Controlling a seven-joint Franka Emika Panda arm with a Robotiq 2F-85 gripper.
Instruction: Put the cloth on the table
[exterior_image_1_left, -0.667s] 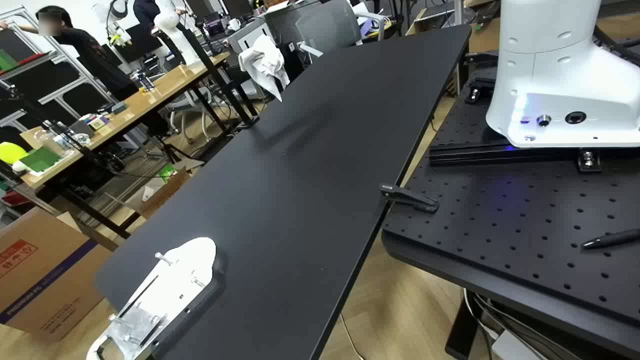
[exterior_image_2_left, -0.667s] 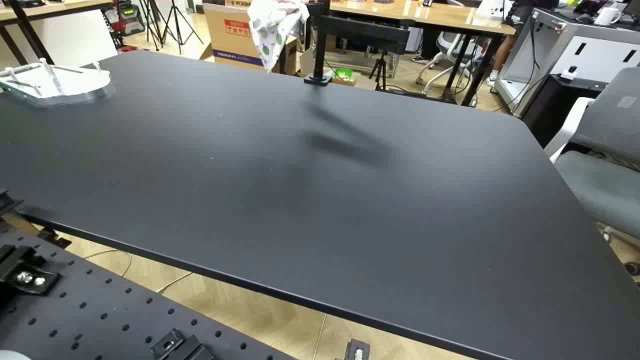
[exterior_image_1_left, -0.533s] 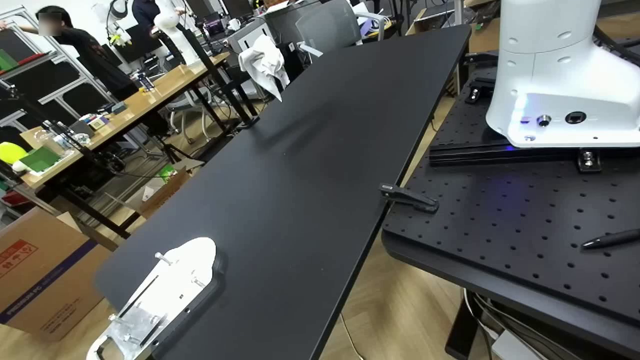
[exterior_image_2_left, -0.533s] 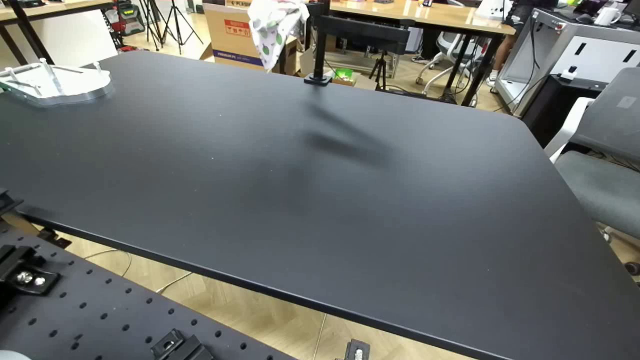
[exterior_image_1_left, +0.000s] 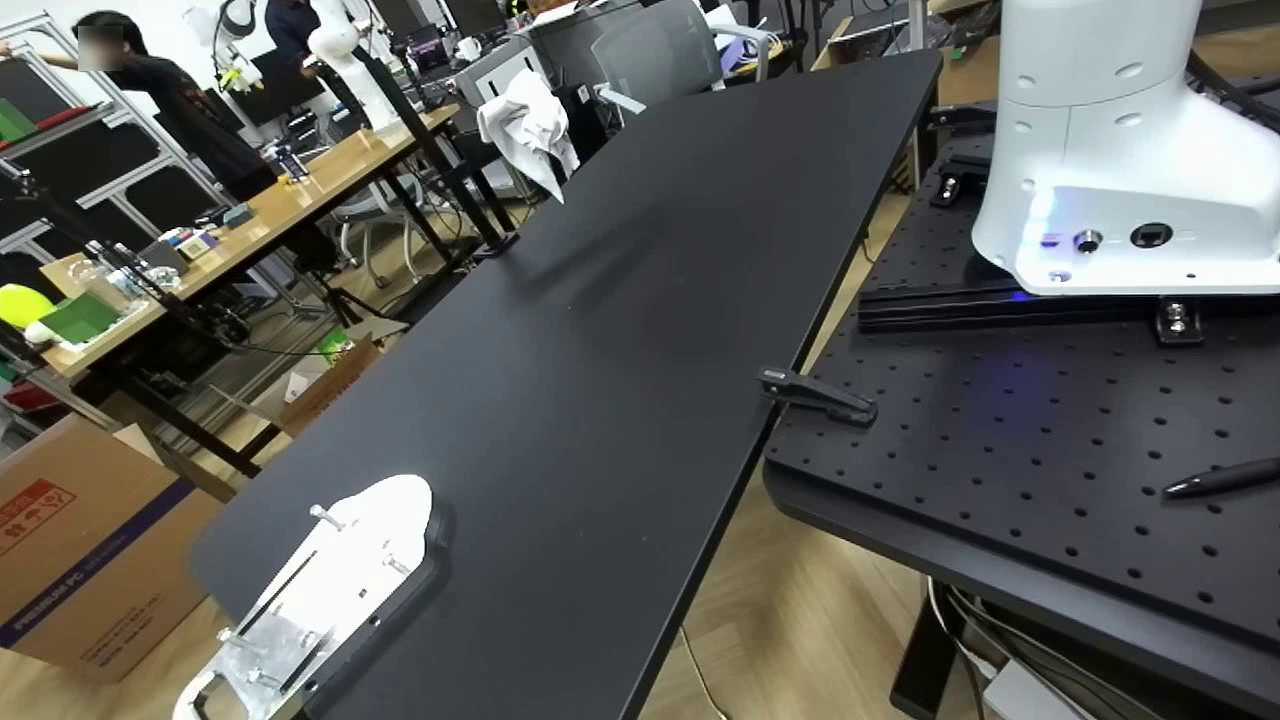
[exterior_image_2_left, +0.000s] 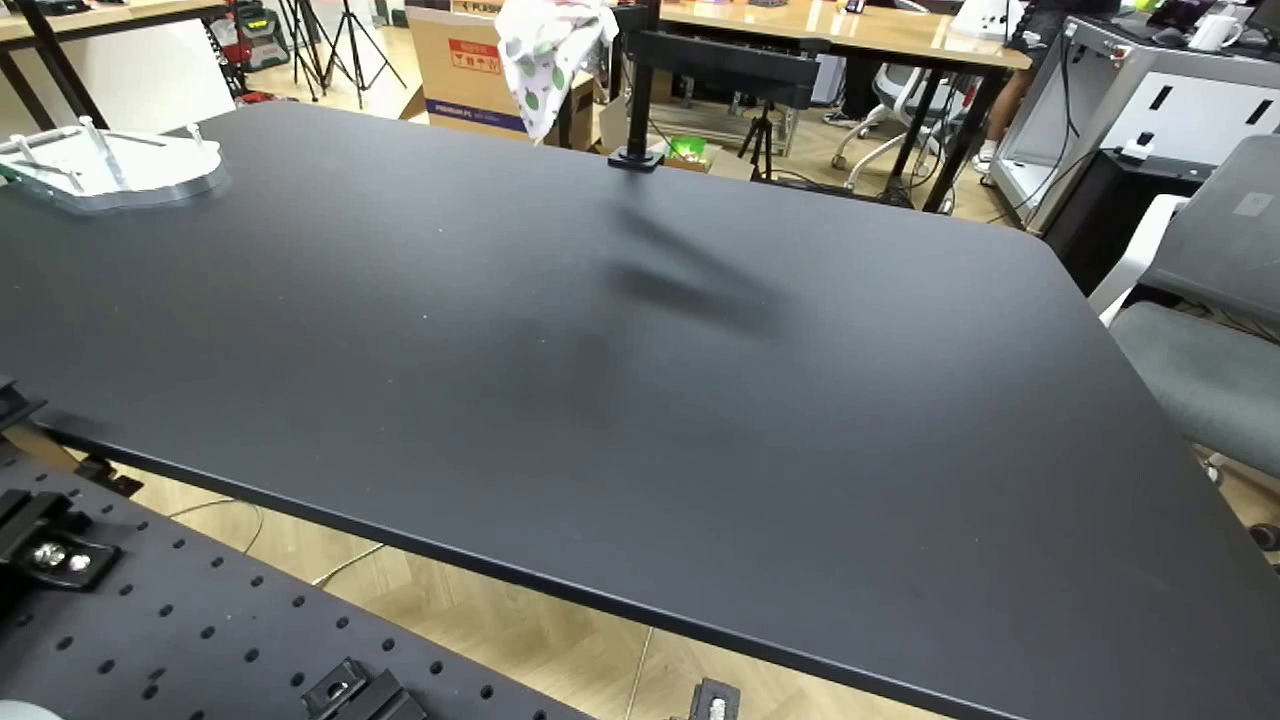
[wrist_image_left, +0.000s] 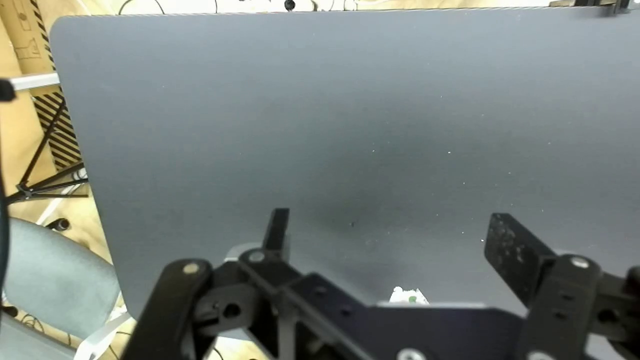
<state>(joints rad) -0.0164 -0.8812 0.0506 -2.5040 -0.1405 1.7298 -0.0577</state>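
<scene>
The cloth is white with green leaf marks. It hangs in folds from a black stand at the table's far edge, in both exterior views (exterior_image_1_left: 530, 130) (exterior_image_2_left: 550, 65). A small white corner of it shows in the wrist view (wrist_image_left: 407, 296), just beyond the gripper's body; the rest is hidden there. The black table (exterior_image_1_left: 600, 360) also shows in the wrist view (wrist_image_left: 300, 125). My gripper (wrist_image_left: 390, 214) is open and empty, high above the table, with its fingers wide apart. The gripper is outside both exterior views.
A black stand with a horizontal bar (exterior_image_2_left: 725, 68) is fixed at the table's far edge. A white metal plate with pegs (exterior_image_1_left: 350, 580) lies at one table end. A grey chair (exterior_image_2_left: 1210, 330) stands by the other. A black clamp (exterior_image_1_left: 818, 395) bridges table and robot base plate (exterior_image_1_left: 1000, 450).
</scene>
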